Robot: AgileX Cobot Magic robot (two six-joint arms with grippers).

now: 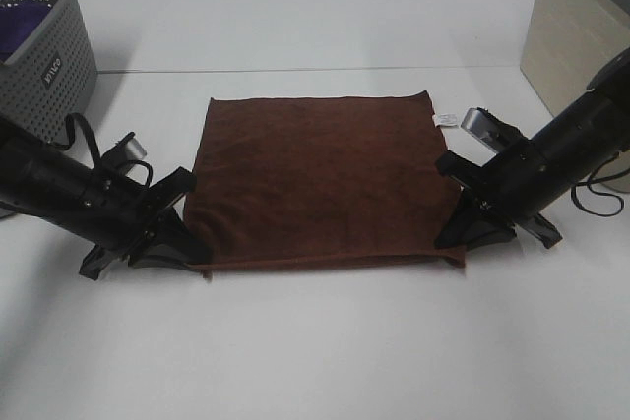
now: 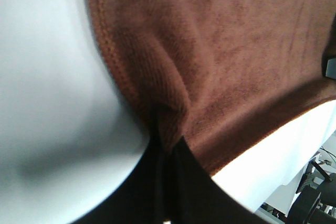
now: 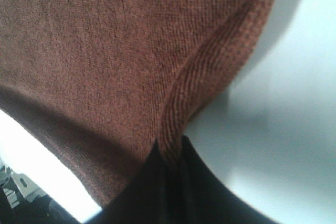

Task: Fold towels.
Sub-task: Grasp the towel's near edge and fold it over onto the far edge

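in the high view we see the towel [image 1: 320, 179] lying flat on the white table [image 1: 315, 351], between the two grippers. the left gripper [image 1: 187, 248] is at one near corner of the towel and the right gripper [image 1: 461, 233] is at the other near corner. each one touches the cloth there, but from this view we cannot see the jaws well. a small white tag [image 1: 445, 120] is at the far corner of the towel, beyond the right gripper. a grey basket [image 1: 49, 66] stands well beyond the left gripper, on its outer side, and a purple cloth [image 1: 20, 31] is inside it.

in the left wrist view the left gripper [image 2: 169, 148] is closed. its two dark fingers pinch a small fold of the towel [image 2: 226, 51] close to the corner. the cloth rises in a ridge that runs away from the fingertips. the white table [image 2: 47, 103] shows just beside the grip.

in the right wrist view the right gripper [image 3: 170, 153] is also closed, with the hemmed edge of the towel [image 3: 94, 51] squeezed between its fingers. the hem lifts up from the fingertips in a curved ridge, and the table [image 3: 283, 129] shows just beside it.
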